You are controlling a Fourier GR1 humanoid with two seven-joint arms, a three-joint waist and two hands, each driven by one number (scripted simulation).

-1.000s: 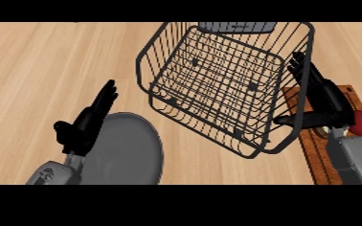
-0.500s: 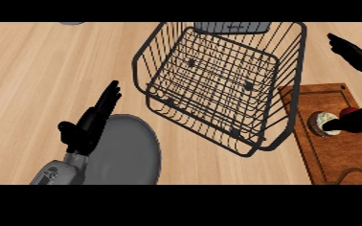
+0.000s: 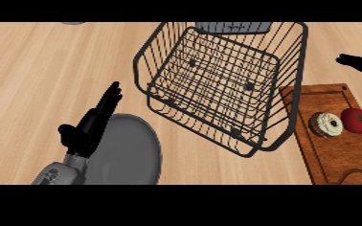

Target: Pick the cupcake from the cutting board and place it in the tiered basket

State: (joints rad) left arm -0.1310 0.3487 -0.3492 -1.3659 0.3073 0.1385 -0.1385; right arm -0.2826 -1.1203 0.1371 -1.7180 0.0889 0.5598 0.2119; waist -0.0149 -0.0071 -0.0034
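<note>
The cupcake (image 3: 327,124), seen from above with pale frosting and a dark wrapper, sits on the wooden cutting board (image 3: 320,153) at the right. Left of the board stands the black wire tiered basket (image 3: 212,76), with nothing in its near tier. Only a small black part of my right hand (image 3: 350,61) shows at the right edge, above the board and well apart from the cupcake. At the lower left my left hand (image 3: 88,127) rests open, fingers up, beside a grey plate.
A red round fruit (image 3: 353,120) lies on the board just right of the cupcake. A grey plate (image 3: 130,155) lies at the lower left. A grey piece (image 3: 233,27) shows at the basket's far rim. Light wood counter (image 3: 63,67) spreads to the left.
My right hand has moved up and to the right, away from the board, and is now almost out of view. The cupcake it had covered now shows on the board. The left hand stays still.
</note>
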